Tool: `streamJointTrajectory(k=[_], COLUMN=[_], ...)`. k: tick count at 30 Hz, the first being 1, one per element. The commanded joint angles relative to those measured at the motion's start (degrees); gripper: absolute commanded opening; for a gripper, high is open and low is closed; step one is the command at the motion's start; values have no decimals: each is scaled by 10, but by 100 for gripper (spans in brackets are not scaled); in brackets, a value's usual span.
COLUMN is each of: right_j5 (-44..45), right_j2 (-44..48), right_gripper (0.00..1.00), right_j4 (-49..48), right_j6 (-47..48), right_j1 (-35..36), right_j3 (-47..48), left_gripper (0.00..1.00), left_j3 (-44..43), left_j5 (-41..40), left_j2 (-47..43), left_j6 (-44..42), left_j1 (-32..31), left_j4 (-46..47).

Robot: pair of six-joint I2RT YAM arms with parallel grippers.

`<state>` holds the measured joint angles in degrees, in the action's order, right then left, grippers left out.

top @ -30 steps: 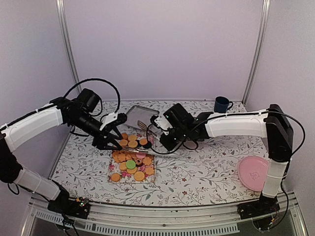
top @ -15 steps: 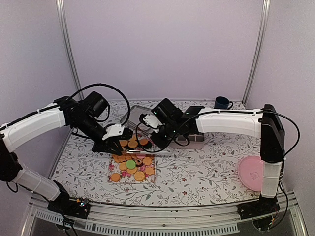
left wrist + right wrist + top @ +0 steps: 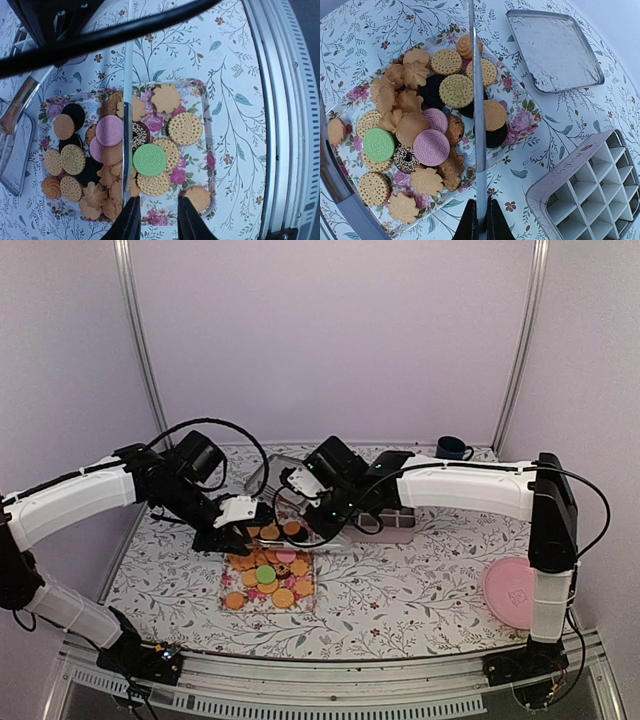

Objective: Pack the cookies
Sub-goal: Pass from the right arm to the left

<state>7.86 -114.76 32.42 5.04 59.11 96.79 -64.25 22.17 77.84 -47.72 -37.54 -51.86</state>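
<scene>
- The cookies lie heaped on a floral tray left of the middle of the table. None is in the grid box.
- Most are golden. A few are dark, two are pink and one is green, and they overlap in a loose pile.
- One golden cookie sits apart from the pile at a tray corner.
- The right gripper has its fingers pressed together on a thin metal strip, seen edge-on.
- The strip reaches out from that gripper across the pile. I cannot tell whether it touches the cookies.
- The left gripper hangs over the opposite edge of the tray. Its fingers are somewhat apart with a clear gap between them.
- The strip's far end meets the line of one left finger, and nothing sits in the gap.
- A shallow metal tin lies just beyond the tray, and the grid box is to the tray's right.
- A pink plate is at the table's near right, and a blue mug stands at the far right.
</scene>
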Motion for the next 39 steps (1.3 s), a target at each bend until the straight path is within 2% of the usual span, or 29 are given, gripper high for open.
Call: streamJointTrajectory(k=[1,10,19,21,22,23,24,29,33,36,39], right_j5=[2,7,10,11,12,12,12,10,11,12,10], right_j2=[-9,-11,-10,-8,-7,-7,-7,-5,-3,-3,-4], right_gripper=[0,0,0,0,0,0,0,0,0,0,0], right_j4=[3,9,14,15,14,15,15,18,22,23,22], right_j6=[9,13,16,16,16,18,18,19,21,23,23], right_j1=[6,7,7,7,6,7,7,8,8,8,9], right_j3=[26,27,33,35,35,36,37,41,47,51,55], left_gripper=[28,37,39,50,70,96,99,98,89,74,54], left_j3=[-17,-44,-48,-41,-36,-33,-33,-38,-34,-33,-32], left_j5=[-14,-5,-9,-13,-17,-20,-24,-29,-27,-15,-12], left_j2=[-15,-26,-23,-17,-13,-9,-4,10,25,31,33], left_j6=[3,-26,-30,-27,-25,-22,-18,-14,-8,-5,0], left_j1=[-9,-9,-9,-10,-10,-10,-10,-10,-10,-10,-10], left_j4=[10,-40,-61,-64,-63,-61,-58,-40,-34,-32,-24])
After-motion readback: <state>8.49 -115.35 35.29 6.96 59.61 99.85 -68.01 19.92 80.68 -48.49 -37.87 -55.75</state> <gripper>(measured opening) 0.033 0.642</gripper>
